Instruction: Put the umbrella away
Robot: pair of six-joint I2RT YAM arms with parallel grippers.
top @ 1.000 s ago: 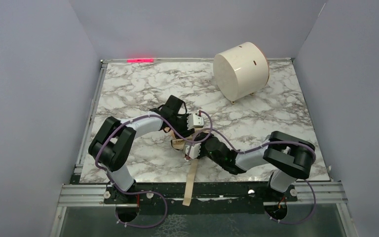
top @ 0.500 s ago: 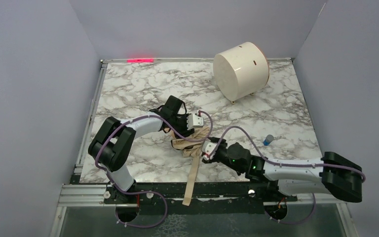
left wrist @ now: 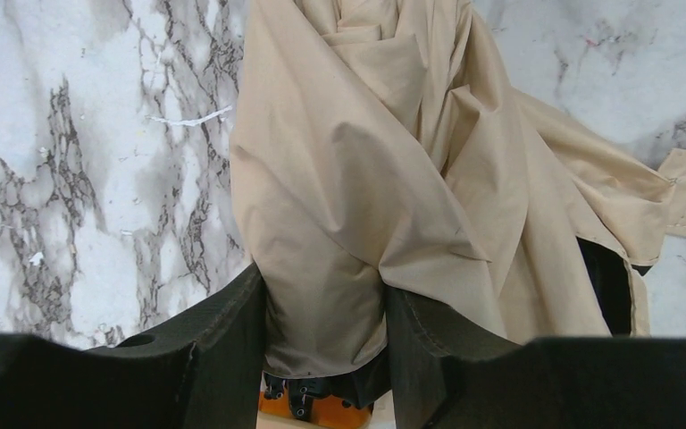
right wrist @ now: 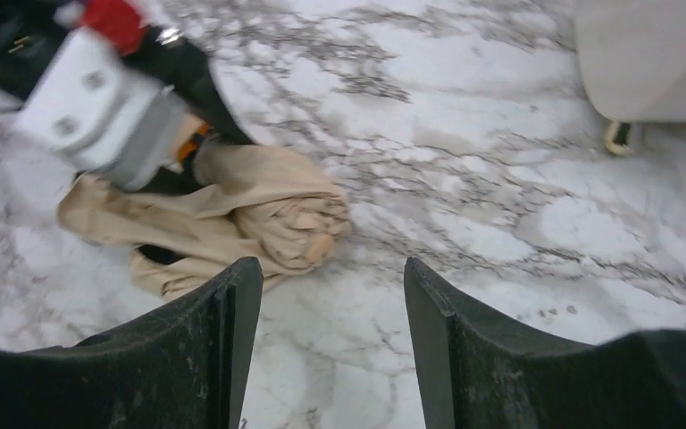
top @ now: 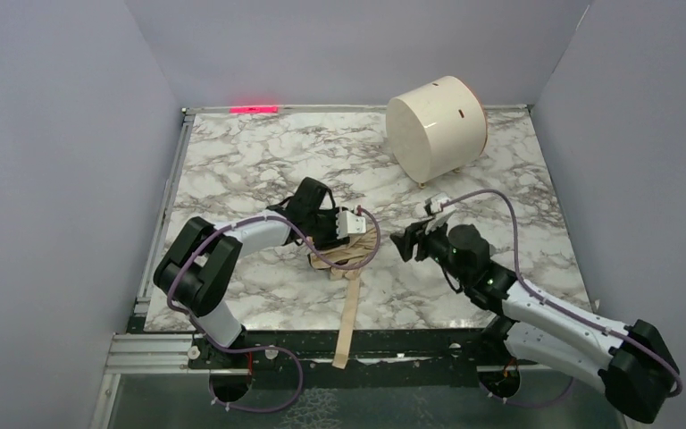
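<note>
Umbrella [top: 350, 252]: beige, folded, lying mid marble surface [top: 232, 152]; strap [top: 348, 313] trails over the near edge. Left jaws: clamped on its bunched fabric. Right jaws: spread wide, empty, near the umbrella's right end, not touching.

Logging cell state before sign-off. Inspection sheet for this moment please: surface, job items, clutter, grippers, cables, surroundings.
Surface: marble-pattern table; no damage seen.
Job's things: umbrella folded and lying on the table near the front middle. Its strap trails over the near edge.
Clutter: white drum at the far right, apart from the umbrella.
Grippers: left gripper shut on the umbrella's fabric. Right gripper open and empty, facing the umbrella but not touching it.
Cables: purple cables loop along both arms; no snag seen.
Surroundings: grey walls on three sides; red light at the far edge.
</note>
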